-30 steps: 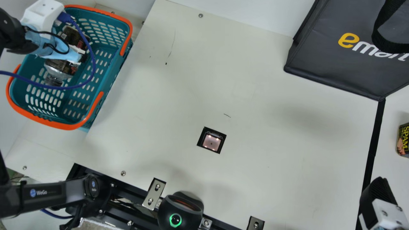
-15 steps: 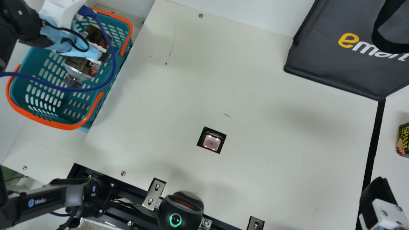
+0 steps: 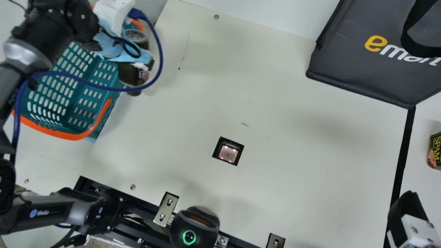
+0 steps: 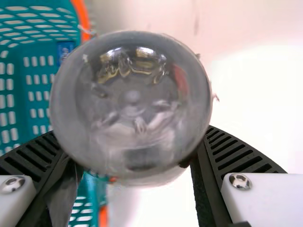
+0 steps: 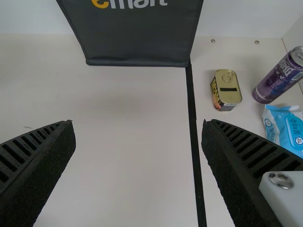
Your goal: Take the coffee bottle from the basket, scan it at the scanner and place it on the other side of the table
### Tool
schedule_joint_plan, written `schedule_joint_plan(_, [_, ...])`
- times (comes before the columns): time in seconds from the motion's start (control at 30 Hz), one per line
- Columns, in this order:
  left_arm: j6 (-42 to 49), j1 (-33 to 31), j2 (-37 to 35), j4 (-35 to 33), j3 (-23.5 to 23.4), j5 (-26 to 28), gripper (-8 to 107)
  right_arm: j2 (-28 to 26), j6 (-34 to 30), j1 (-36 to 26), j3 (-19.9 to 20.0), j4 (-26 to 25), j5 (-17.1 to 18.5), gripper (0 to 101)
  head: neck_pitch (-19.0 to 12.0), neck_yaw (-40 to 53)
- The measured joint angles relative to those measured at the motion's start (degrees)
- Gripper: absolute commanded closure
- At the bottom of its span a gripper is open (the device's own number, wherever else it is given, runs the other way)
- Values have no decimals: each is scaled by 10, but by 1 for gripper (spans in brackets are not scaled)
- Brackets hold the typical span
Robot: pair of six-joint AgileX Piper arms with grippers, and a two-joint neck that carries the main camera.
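Is a dark coffee bottle (image 3: 131,74) with clear round bottom, is held sideways in the left claw (image 3: 147,65), at the basket's (image 3: 71,136) edge.

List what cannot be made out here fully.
Coffee bottle: main view, partly hidden by left arm and blue cable; left wrist view, label behind rounded end.
Basket: main view, partly behind that arm.
Dark bag: main view, cut by top and right edges.
Can: main view, right edge.
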Motion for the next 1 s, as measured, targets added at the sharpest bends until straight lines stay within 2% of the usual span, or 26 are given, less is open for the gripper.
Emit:
schedule_joint_plan(0.37, [-90, -68, 39, 14, 11, -26, 107, 0, 0, 0, 0, 0, 0, 6, 0, 1])
schedule_joint_plan(0.67, [-94, -84, 69, 13, 1, -25, 107, 0, 0, 0, 0, 0, 0, 6, 0, 1])
schedule_joint_plan(1.0, [-94, -91, 103, 12, -9, -48, 107, 0, 0, 0, 0, 0, 0, 6, 0, 1])
